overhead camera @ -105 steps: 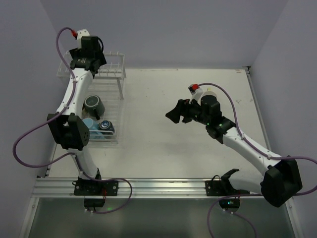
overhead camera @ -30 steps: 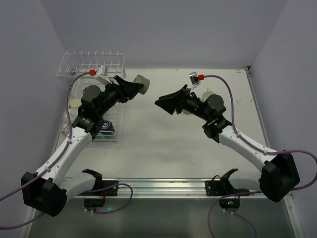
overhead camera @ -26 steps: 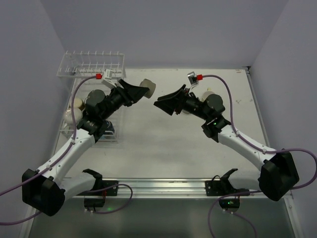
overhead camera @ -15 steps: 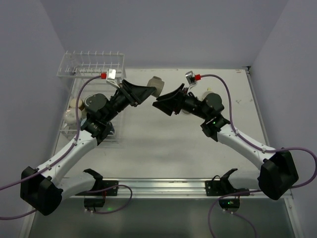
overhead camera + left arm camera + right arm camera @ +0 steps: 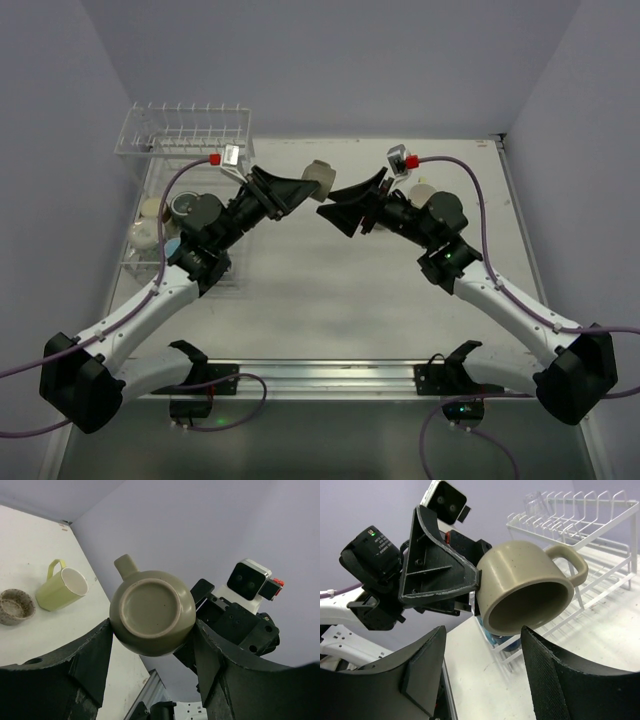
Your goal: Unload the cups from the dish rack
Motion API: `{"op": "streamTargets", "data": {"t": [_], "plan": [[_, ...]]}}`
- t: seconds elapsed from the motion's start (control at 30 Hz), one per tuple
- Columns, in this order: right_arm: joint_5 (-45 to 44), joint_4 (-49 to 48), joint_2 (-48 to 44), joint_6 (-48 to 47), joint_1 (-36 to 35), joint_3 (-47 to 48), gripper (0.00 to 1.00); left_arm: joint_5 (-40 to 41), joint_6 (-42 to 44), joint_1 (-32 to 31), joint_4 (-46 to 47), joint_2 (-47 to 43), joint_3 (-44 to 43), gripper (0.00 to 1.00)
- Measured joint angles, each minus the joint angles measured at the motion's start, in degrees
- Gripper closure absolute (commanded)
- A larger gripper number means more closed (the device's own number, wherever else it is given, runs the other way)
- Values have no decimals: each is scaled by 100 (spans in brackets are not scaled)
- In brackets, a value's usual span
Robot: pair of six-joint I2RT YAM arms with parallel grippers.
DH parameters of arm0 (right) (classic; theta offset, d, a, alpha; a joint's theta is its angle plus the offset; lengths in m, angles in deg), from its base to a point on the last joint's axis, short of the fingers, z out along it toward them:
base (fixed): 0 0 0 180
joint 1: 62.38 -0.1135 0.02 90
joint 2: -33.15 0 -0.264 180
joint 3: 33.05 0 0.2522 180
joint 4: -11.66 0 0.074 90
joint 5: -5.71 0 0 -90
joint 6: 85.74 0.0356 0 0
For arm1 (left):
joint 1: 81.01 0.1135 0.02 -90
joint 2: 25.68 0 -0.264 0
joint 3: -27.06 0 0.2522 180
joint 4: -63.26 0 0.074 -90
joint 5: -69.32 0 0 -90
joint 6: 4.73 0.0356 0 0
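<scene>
Top view: the left gripper (image 5: 290, 190) pinches a tan mug (image 5: 320, 176) in the air, upper centre of frame. The right gripper (image 5: 342, 208), jaws spread, faces it from just to the right. The rack (image 5: 185, 128) sits upper left, with cups (image 5: 146, 235) in its lower tier.

Left wrist: the mug's base fills the centre, clamped between both fingers. A green mug (image 5: 60, 587) and a speckled cup (image 5: 15, 607) stand on the table (image 5: 30, 545) at left.

Right wrist: the mug's open mouth faces the spread fingers, centre frame.
</scene>
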Motion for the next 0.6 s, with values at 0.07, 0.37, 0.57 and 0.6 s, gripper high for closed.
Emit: {"op": "streamTargets", "data": {"t": [0.07, 0.37, 0.57, 0.6], "plan": [[-59, 79, -98, -90, -2, 0, 35, 50, 2, -46, -4, 0, 0, 83], [-96, 83, 37, -236, -7, 11, 48, 83, -79, -330, 0, 63, 0, 83], [17, -131, 131, -227, -4, 9, 51, 96, -195, -389, 50, 24, 203, 81], [22, -140, 140, -223, -4, 0, 52, 94, -208, -393, 92, 20, 234, 80]]}}
